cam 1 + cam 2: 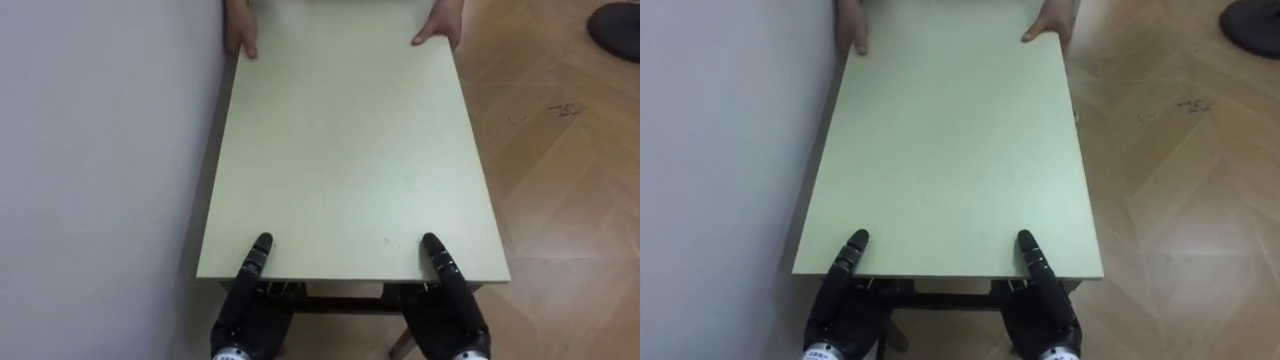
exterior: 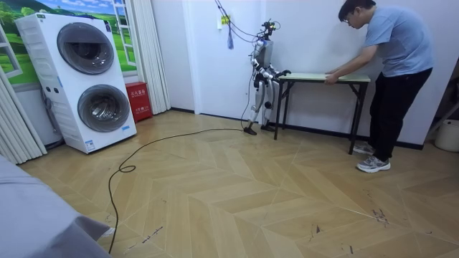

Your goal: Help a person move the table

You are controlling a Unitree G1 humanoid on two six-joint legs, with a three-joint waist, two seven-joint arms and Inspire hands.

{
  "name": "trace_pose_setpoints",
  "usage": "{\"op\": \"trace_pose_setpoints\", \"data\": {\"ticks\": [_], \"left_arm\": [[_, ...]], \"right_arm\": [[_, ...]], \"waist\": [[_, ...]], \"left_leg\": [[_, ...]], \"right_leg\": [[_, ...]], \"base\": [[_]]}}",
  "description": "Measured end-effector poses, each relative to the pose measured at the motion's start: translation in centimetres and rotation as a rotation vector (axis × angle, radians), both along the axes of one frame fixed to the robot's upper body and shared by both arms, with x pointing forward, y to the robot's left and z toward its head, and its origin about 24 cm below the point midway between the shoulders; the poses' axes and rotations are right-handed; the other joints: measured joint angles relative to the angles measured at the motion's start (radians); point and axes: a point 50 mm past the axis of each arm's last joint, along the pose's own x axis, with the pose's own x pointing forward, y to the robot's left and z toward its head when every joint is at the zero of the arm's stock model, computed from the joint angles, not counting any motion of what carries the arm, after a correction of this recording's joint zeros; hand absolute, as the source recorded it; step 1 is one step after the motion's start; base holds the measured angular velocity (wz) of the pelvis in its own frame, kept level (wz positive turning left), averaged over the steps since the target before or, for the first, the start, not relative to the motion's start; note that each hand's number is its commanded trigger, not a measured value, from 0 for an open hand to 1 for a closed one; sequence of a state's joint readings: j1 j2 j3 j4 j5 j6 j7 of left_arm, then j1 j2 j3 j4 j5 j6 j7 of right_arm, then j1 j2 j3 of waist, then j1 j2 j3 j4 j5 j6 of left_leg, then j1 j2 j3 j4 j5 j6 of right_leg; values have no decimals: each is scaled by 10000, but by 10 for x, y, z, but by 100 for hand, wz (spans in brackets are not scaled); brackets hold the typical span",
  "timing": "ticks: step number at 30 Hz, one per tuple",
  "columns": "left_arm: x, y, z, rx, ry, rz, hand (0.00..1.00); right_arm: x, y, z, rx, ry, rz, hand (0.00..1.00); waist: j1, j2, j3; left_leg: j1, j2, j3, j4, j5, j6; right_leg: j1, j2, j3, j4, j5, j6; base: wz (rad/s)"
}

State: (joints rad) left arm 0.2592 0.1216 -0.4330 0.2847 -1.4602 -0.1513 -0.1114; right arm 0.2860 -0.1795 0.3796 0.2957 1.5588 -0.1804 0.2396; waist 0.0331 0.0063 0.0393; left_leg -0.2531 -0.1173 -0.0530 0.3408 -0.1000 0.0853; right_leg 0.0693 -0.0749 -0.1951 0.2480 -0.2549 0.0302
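Note:
A pale green table (image 1: 350, 150) with dark legs stretches away from me, its left long side against a white wall. My left hand (image 1: 240, 310) and right hand (image 1: 455, 310) grip its near edge, each with the thumb lying on top and the rest of the hand under the board. At the far end a person's two hands (image 1: 240, 35) hold the two long sides, one on each. In the room view the person (image 2: 394, 50) bends over the table (image 2: 315, 75) from the room view's right, and I stand at its other end.
The white wall (image 1: 100, 150) runs close along the table's left. Wooden floor (image 1: 560, 180) lies open to the right, with a dark object (image 1: 615, 30) at the far right. A stacked washer and dryer (image 2: 93, 79) and a red box (image 2: 136, 100) stand across the room.

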Motion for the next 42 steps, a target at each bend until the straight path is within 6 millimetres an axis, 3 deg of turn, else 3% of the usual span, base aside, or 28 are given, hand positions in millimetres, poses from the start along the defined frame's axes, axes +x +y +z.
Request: {"op": "trace_pose_setpoints", "data": {"ticks": [1,2,3,4,5,12,25,39,42], "left_arm": [[0,0,-2,-1,1,48,72],[0,1,-2,29,-12,108,41],[0,1,-3,81,-39,113,0],[0,2,-4,115,-39,38,0],[0,3,-5,150,-38,-17,0],[-4,15,-13,2378,-297,-1931,0],[-9,17,-17,3165,-390,-2977,0],[-4,14,-12,2885,-1132,-3296,0],[-2,12,-9,2832,-1483,-3378,0]], "right_arm": [[-1,0,-1,15,39,-9,100],[-1,1,-2,17,44,-17,100],[-1,1,-2,23,59,-35,100],[-2,1,-2,48,90,-51,54],[-2,1,-3,63,110,-36,0],[-5,-1,-6,-306,-22,542,0],[-8,-2,-5,-744,-369,1835,0],[-10,-1,-8,-1086,-925,2669,0],[-11,1,-7,-1470,-1257,3267,0]], "waist": [[0,-29,-49],[10,-38,-56],[13,-35,-59],[13,-23,-69],[10,-19,-78],[-8,153,-228],[-6,115,-202],[-20,-12,-208],[-38,-138,-278]], "left_leg": [[12,-10,3,-6,-1,0],[14,-11,8,-2,-1,0],[15,-9,7,14,-1,0],[23,-1,5,21,-1,0],[30,2,6,21,-1,-1],[247,16,-15,-122,-4,-3],[315,65,-93,-202,149,-188],[179,32,-141,-48,256,-123],[128,17,-147,-30,258,-119]], "right_leg": [[58,4,-2,-95,11,-4],[70,4,-4,-113,11,-4],[76,9,-8,-106,11,-3],[82,15,-2,-98,10,-3],[83,16,3,-91,10,-3],[250,15,84,-114,9,-1],[309,93,-124,-302,5,1],[288,84,-346,-462,-59,-26],[281,72,-441,-473,-92,-34]], "base": [[0],[0],[0],[0],[0],[-1],[-4],[1],[7]]}}
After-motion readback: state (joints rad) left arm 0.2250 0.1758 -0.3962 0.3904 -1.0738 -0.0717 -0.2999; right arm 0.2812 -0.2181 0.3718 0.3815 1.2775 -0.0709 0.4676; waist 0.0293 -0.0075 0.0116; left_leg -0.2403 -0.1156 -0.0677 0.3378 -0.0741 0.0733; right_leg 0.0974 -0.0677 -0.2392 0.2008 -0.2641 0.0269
